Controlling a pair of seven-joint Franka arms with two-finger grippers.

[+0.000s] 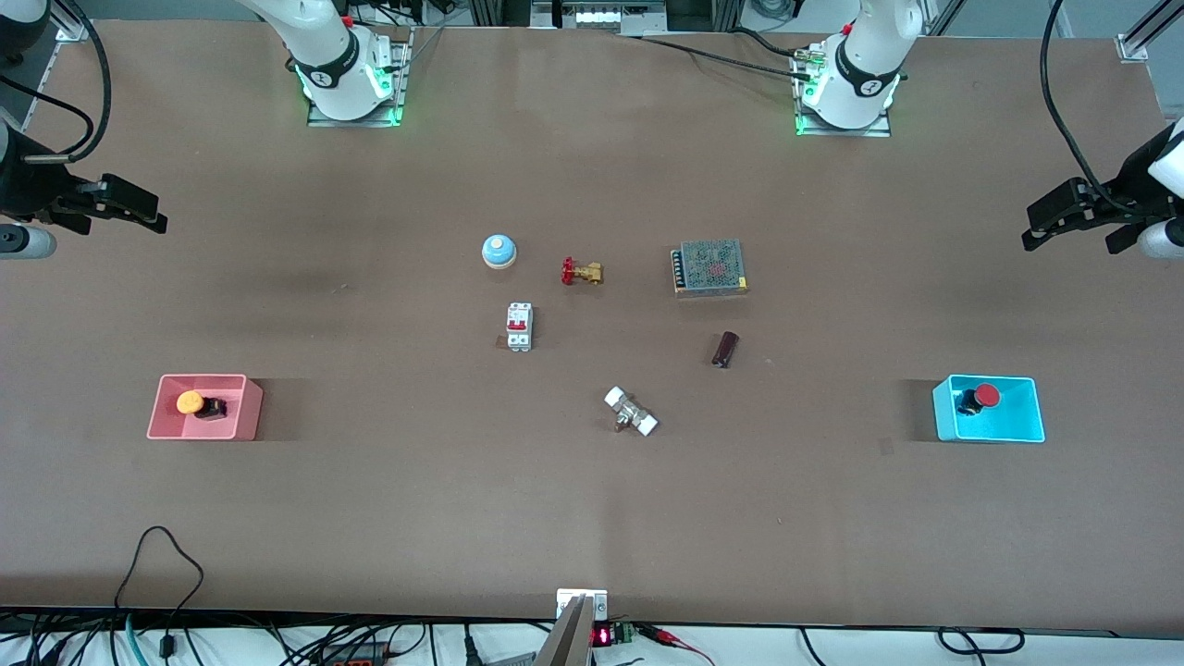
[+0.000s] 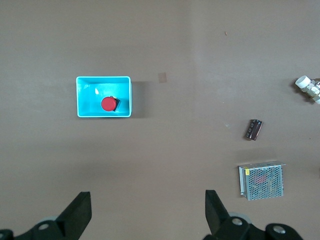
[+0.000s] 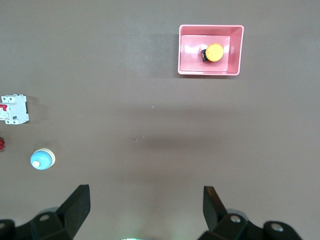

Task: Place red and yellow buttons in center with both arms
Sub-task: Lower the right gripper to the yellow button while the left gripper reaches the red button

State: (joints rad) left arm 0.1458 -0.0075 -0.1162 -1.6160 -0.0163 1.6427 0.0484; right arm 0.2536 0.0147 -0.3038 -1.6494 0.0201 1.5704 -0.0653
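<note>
One button [image 1: 979, 398] sits in a bin [image 1: 990, 435] toward the left arm's end of the counter [image 1: 592, 518], the other button [image 1: 199, 404] in a second bin [image 1: 203, 431] toward the right arm's end. Between the bins lie a bell [image 1: 499, 251], valve [image 1: 582, 272], breaker [image 1: 519, 326] and power supply [image 1: 709, 268]. A pipe fitting [image 1: 631, 412] lies nearer the front camera. The left gripper [image 1: 1068, 236] and right gripper [image 1: 120, 217] each hang over their own counter end.

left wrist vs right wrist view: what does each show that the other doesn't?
Left wrist only: the red button in the cyan bin, the meshed power supply, the dark cylinder, the white-capped fitting and the open left tool.

Right wrist only: the yellow button in the pink bin, the circuit breaker, the blue bell and the open right tool.

Both: the brown tabletop.
</note>
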